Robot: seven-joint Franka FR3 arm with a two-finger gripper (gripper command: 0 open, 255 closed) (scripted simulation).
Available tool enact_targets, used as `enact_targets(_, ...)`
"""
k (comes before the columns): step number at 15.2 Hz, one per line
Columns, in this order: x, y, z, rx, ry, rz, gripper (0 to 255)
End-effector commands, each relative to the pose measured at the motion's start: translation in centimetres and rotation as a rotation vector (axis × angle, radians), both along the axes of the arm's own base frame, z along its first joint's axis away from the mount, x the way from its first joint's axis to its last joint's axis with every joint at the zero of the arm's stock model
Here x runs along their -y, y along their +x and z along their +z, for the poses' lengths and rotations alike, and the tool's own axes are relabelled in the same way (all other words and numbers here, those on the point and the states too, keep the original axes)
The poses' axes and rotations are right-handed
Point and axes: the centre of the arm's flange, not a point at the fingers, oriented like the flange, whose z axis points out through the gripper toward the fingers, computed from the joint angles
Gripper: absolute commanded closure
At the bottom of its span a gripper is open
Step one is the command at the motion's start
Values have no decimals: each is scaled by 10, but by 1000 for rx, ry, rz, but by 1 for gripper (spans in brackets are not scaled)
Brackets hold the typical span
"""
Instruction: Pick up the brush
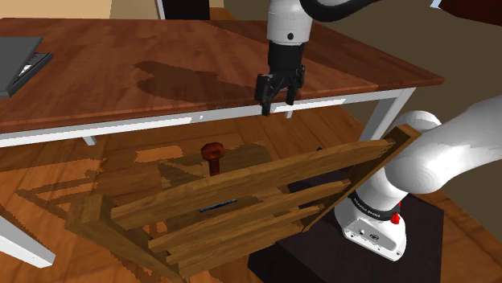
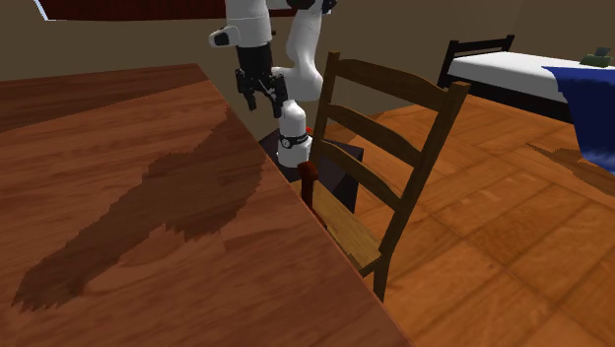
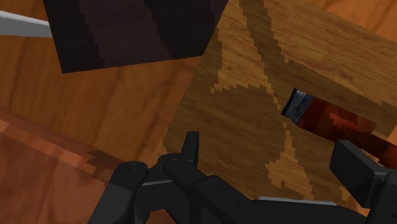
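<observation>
Claw (image 1: 276,98) open, empty, above the chair seat (image 3: 242,114) — the brush (image 3: 324,119) there looks light and rigid; grip its reddish handle mid-length.

We see a reddish-brown wooden table (image 1: 96,80) on white legs, a brown ladder-back wooden chair (image 2: 394,79) drawn up to its edge, a warm wooden plank floor (image 2: 512,237), a plain tan wall (image 2: 118,44), and farther off a dark-framed bed (image 2: 503,67) with white mattress and draped blue blanket (image 2: 591,113).
</observation>
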Motion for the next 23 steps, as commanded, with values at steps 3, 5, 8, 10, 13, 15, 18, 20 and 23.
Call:
enact_targets(3,-51,13,-13,30,-10,-40,0)
enact_targets(5,-76,20,-19,44,-16,-59,0)
enact_targets(8,-113,31,-29,66,-25,-87,0)
enact_targets(10,-137,39,-36,80,-30,-106,0)
enact_targets(13,-173,52,-46,101,-39,-134,0)
enact_targets(15,-175,53,-52,103,-39,-135,0)
enact_targets(18,-175,53,-68,103,-39,-135,0)
enact_targets(20,-175,53,-79,103,-39,-135,0)
enact_targets(23,-175,53,-87,103,-39,-135,0)
